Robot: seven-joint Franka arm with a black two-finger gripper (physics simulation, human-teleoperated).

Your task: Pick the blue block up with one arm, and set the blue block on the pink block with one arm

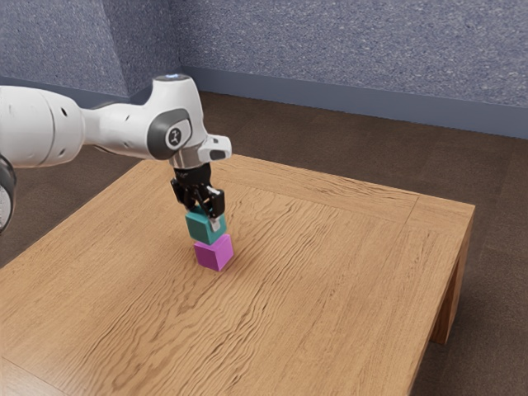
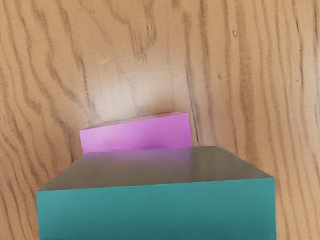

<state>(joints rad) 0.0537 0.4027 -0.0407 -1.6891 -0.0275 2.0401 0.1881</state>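
Both jaws of the black two-finger gripper (image 1: 205,216) clamp the teal-blue cube (image 1: 204,229) by opposite flat sides. It looks rigid, light and smooth, directly above the pink cube (image 1: 214,254).

Soft, even, bright light; faint diffuse shadow on the table (image 1: 346,280) beside the pink block (image 1: 213,254).

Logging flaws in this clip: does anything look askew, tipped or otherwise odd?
Nothing is damaged or tipped. The blue block, teal in shade, is gripped by the hand right over the pink block, slightly off-centre rather than flush.
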